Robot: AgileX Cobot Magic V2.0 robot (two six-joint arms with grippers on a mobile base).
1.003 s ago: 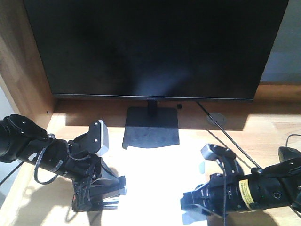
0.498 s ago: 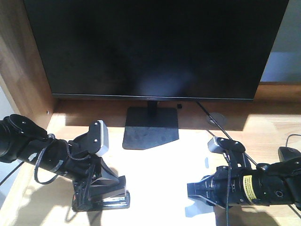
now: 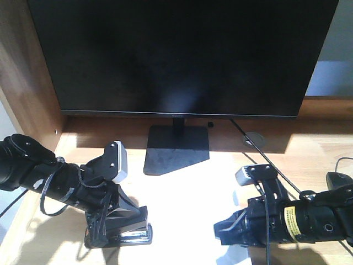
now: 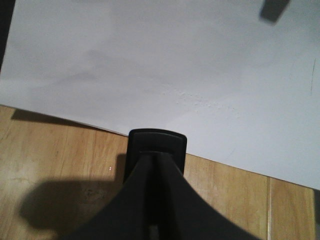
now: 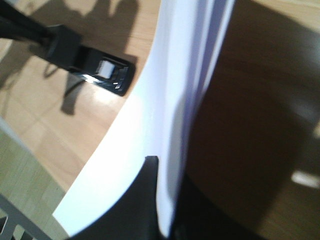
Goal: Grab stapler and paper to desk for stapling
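The white paper (image 3: 182, 204) lies glaring on the light wood desk (image 3: 309, 154) in front of the monitor. My left gripper (image 3: 118, 229) is shut on the black stapler (image 3: 132, 234), low over the desk at the paper's left edge. In the left wrist view the stapler's end (image 4: 157, 142) pokes out between my fingers (image 4: 150, 190), just short of the paper (image 4: 165, 65). My right gripper (image 3: 223, 232) is shut on the paper's right side. In the right wrist view the paper (image 5: 145, 130) curves up between the fingers (image 5: 145, 200), with the stapler (image 5: 107, 74) beyond.
A large black monitor (image 3: 182, 55) fills the back, and the paper partly covers its stand base (image 3: 176, 152). A cable (image 3: 259, 152) runs from a grommet (image 3: 253, 139) toward my right arm. A black mouse (image 3: 337, 179) sits at the right edge. A wooden side panel (image 3: 22, 72) stands on the left.
My right gripper swung right and up with the paper, then came back left and lower. The left gripper with the stapler held still.
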